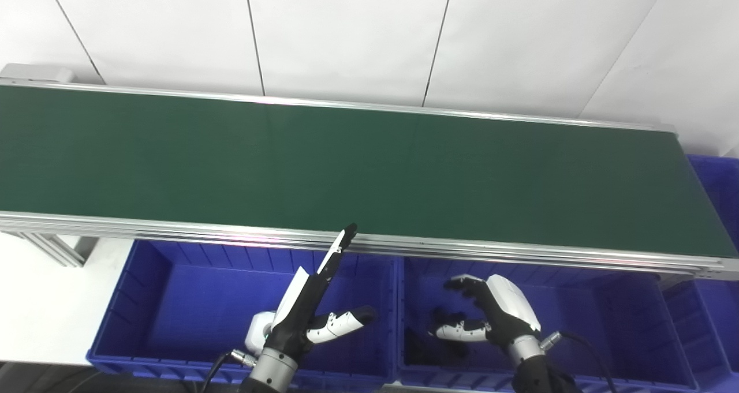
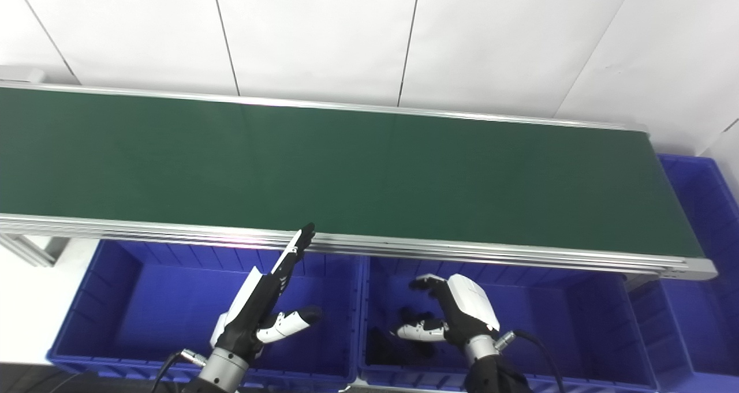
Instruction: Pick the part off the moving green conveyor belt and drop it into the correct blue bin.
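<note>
The green conveyor belt (image 1: 369, 168) runs across the view with no part visible on it. My left hand (image 1: 314, 306) is open, its fingers stretched toward the belt's near rail, above the left blue bin (image 1: 173, 266). A white part (image 1: 257, 332) lies in that bin just beside the wrist. My right hand (image 1: 496, 315) hangs over the right blue bin (image 1: 606, 300) with its fingers curled but apart and holds nothing. Dark parts (image 1: 418, 347) lie in the right bin below it.
The belt's aluminium rail (image 1: 462, 249) runs between the hands and the belt. A third blue bin (image 1: 721, 191) stands past the belt's right end. A white table surface (image 1: 46, 300) lies left of the bins. A white panelled wall is behind.
</note>
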Controlling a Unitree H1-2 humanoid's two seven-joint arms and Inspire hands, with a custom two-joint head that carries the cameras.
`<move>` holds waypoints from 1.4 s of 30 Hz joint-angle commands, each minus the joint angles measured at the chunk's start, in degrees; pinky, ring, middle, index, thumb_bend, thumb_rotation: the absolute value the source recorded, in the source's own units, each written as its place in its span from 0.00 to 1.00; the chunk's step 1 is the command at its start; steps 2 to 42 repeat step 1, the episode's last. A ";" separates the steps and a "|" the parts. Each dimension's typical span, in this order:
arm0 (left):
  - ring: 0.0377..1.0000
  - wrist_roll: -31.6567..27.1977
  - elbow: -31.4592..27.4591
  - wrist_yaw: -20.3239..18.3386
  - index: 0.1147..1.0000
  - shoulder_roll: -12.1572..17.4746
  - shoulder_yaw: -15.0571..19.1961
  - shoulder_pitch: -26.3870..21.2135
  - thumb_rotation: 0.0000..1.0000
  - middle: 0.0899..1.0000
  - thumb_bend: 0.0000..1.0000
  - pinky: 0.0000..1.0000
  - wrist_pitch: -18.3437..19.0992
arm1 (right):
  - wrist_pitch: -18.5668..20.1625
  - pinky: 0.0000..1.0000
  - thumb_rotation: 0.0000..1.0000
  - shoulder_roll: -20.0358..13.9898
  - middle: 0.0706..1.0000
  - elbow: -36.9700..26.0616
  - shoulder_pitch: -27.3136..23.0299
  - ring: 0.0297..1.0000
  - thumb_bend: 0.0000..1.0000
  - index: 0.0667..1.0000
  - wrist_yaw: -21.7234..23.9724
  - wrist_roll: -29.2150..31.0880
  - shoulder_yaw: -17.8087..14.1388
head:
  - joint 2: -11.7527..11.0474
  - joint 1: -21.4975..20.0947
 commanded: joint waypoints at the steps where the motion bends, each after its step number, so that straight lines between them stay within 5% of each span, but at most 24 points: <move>1: 1.00 0.06 -1.45 -0.28 1.00 -0.23 0.08 0.09 0.81 1.00 0.73 1.00 -1.67 | -3.04 1.00 0.60 -0.27 1.00 -2.26 0.78 1.00 0.71 0.99 -2.76 -0.08 -0.44 | -0.85 0.05; 42: 1.00 0.06 -1.45 -0.28 1.00 -0.23 0.08 0.09 0.81 1.00 0.73 1.00 -1.67 | -3.04 1.00 0.60 -0.27 1.00 -2.26 0.78 1.00 0.71 0.99 -2.76 -0.08 -0.44 | -0.85 0.05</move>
